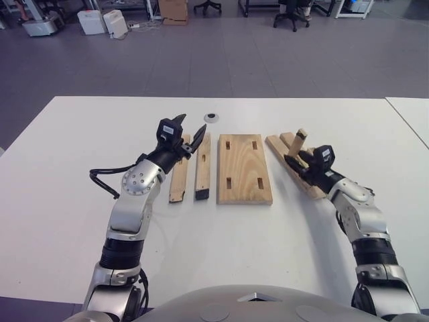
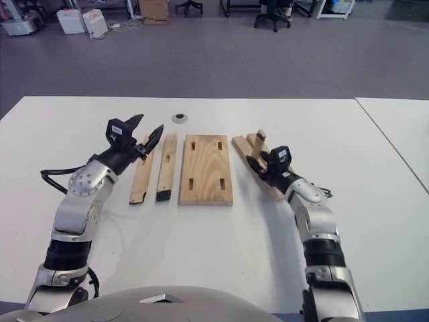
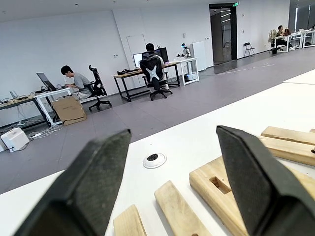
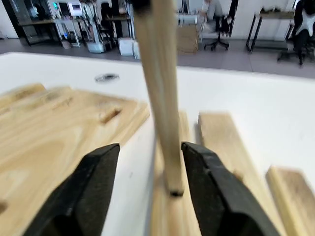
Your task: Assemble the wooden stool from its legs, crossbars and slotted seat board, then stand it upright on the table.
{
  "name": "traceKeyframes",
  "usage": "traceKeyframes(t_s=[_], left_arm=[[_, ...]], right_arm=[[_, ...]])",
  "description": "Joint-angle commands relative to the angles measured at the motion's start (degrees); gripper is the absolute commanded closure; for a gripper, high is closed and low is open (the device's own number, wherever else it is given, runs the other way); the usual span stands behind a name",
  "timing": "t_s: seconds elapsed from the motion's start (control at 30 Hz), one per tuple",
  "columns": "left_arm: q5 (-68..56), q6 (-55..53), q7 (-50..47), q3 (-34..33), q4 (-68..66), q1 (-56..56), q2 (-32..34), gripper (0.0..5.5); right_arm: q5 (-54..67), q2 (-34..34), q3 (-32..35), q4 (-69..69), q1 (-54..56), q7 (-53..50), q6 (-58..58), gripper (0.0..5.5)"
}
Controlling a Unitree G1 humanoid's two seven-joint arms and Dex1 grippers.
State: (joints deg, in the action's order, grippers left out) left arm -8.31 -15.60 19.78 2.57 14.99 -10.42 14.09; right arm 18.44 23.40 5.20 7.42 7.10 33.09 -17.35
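The slotted seat board (image 1: 244,168) lies flat mid-table (image 1: 67,168). Left of it are two long pieces side by side, the near leg (image 1: 203,171) just beside the board and the far leg (image 1: 179,178) one over. The left gripper (image 1: 191,127) hangs above their back ends. Right of the board there's a pile of pieces (image 1: 278,151) with a short stick (image 1: 301,137) standing on it, between the right gripper's (image 1: 295,158) fingers. A round cap (image 1: 212,117) sits behind the legs.

Head stereo overlooking table (image 1: 60,154), wrist close-ups
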Motion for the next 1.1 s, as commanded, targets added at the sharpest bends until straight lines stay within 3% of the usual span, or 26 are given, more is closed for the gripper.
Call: traceKeyframes(t_s=[0.03, 0.23, 1.1], left_arm=[[0.67, -0.86, -0.66, 0.21, 0.81, 0.57, 0.09, 2.34], [0.96, -0.82, -0.49, 0.70, 0.58, 0.40, 0.47, 2.34], [2.69, -0.02, -1.44, 1.92, -1.33, 0.01, -1.62, 2.34]], right_arm=[[-1.78, 3.82, -1.65, -10.30, -5.78, -2.33, -10.38, 2.47], [-5.08, 3.61, -1.57, -11.85, -6.94, -6.69, -13.68, 2.47], [-8.16, 5.60, -4.90, -4.79, 1.72, -1.77, -14.41, 2.47]])
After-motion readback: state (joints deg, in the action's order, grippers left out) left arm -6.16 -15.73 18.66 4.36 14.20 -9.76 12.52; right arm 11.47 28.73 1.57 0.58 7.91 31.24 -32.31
